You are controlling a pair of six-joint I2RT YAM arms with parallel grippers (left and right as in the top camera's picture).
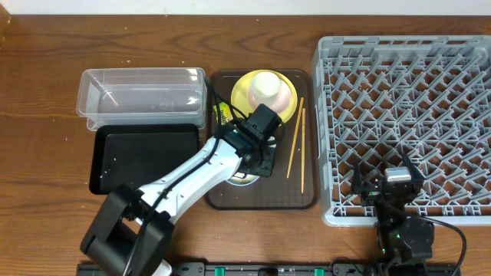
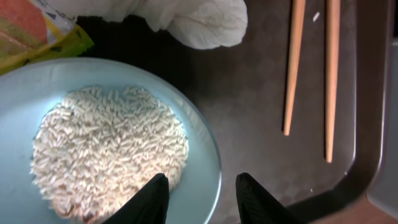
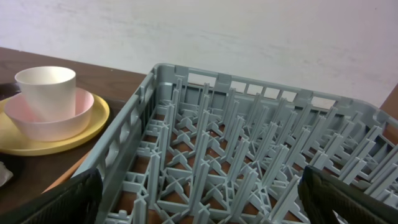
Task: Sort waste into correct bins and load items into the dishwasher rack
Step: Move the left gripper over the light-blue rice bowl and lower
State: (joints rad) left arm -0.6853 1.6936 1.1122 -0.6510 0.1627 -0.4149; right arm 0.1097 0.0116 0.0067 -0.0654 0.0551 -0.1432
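Observation:
A light blue bowl (image 2: 93,81) heaped with white rice grains (image 2: 109,149) stands on the brown serving tray. My left gripper (image 2: 202,180) is open and straddles the bowl's right rim, with one finger over the rice and one outside. In the overhead view this gripper (image 1: 253,162) hides most of the bowl. The snack wrapper (image 2: 28,31) and the white paper wad (image 2: 193,18) lie just beyond the bowl. The chopsticks (image 2: 295,62) lie to the right of it (image 1: 295,142). The cup (image 1: 266,84) sits in the pink bowl on the yellow plate (image 1: 242,88). My right gripper (image 3: 199,186) is open and empty over the dishwasher rack (image 1: 406,115).
The clear tub (image 1: 142,96) and the black tray (image 1: 142,157) sit side by side left of the brown serving tray (image 1: 261,195). The rack's front left wall (image 3: 118,149) stands between my right gripper and the plate (image 3: 93,121).

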